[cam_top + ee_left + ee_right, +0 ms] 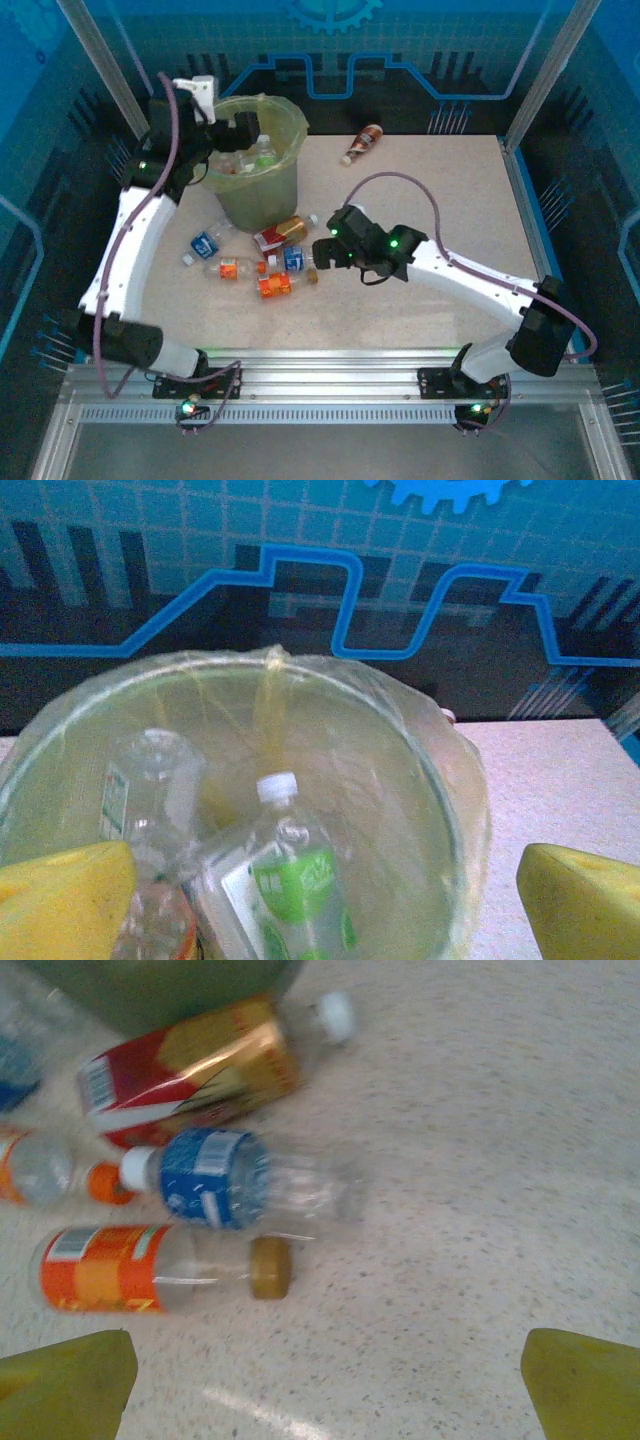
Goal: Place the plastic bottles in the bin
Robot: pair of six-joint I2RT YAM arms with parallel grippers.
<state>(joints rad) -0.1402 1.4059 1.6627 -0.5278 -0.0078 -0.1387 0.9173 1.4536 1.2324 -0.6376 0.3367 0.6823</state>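
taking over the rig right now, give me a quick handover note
Left gripper: open, empty, above the mouth of the bin.
Right gripper: open, empty, over the table next to the bottle cluster.
Done: at least two bottles are in the bin, including a green-labelled bottle.
Left: five bottles lie in front of the bin, among them the red-gold bottle, blue-labelled bottle and orange-labelled bottle. A brown bottle lies apart at the far side of the table.
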